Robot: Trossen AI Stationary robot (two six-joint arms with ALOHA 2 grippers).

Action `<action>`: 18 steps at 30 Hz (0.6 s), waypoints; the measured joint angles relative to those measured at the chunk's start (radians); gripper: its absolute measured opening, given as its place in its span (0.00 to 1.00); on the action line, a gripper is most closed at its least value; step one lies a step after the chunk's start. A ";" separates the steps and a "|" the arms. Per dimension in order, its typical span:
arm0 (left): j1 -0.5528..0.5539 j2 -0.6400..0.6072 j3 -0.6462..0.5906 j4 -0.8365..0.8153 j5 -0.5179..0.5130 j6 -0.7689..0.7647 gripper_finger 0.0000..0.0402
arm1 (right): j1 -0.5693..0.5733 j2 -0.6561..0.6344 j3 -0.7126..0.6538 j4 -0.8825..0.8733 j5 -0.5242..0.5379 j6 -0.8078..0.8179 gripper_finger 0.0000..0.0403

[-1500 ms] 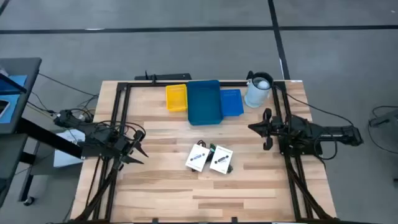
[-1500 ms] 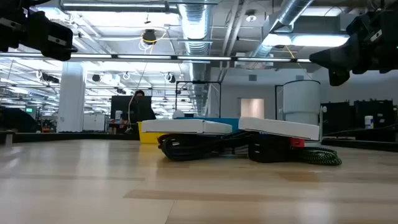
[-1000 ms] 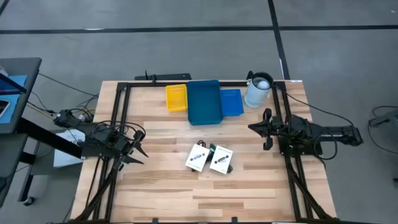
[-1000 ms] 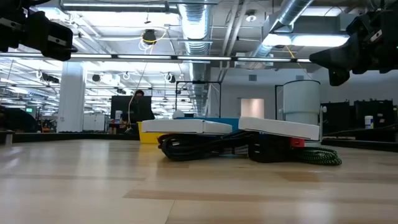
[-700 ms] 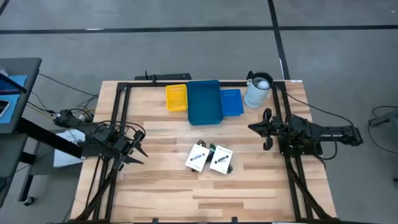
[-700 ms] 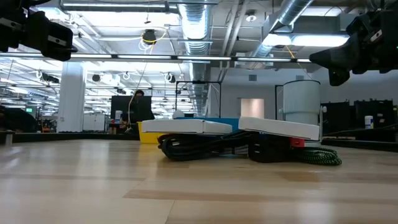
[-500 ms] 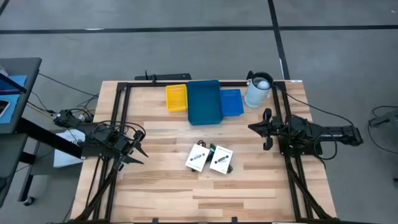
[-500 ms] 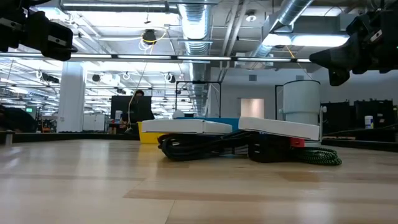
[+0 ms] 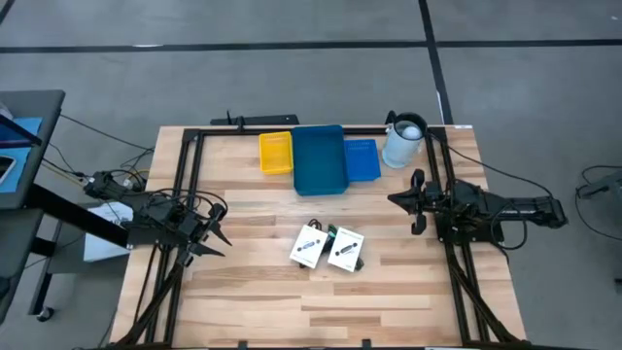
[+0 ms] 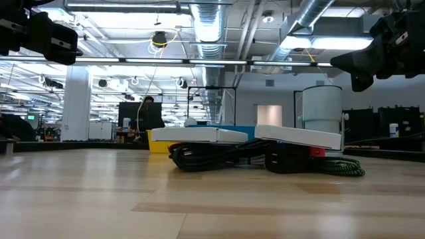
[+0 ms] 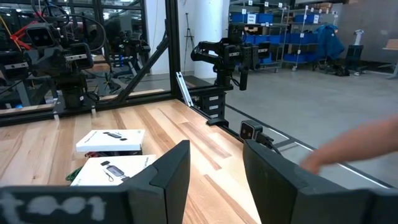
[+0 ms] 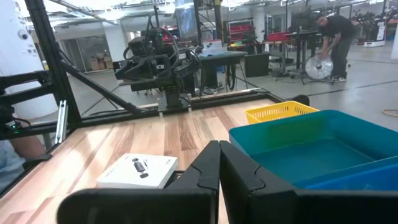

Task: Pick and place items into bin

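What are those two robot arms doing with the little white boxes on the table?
Right now, neither arm is touching anything. The left gripper hangs open over the left side of the table, and the right gripper hangs shut over the right side. Two white card packages lie side by side in the middle, with small black pieces tucked under them. The big blue bin sits at the back between a yellow bin and a smaller blue one. Nothing has gone into a bin yet.

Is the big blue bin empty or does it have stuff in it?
Empty. The high view shows only bare blue floor inside the big blue bin; both white packages lie on the table.
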 joint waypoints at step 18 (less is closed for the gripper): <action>0.000 0.000 0.000 0.000 0.000 -0.007 0.35 | 0.000 0.000 0.000 0.000 0.000 0.000 0.00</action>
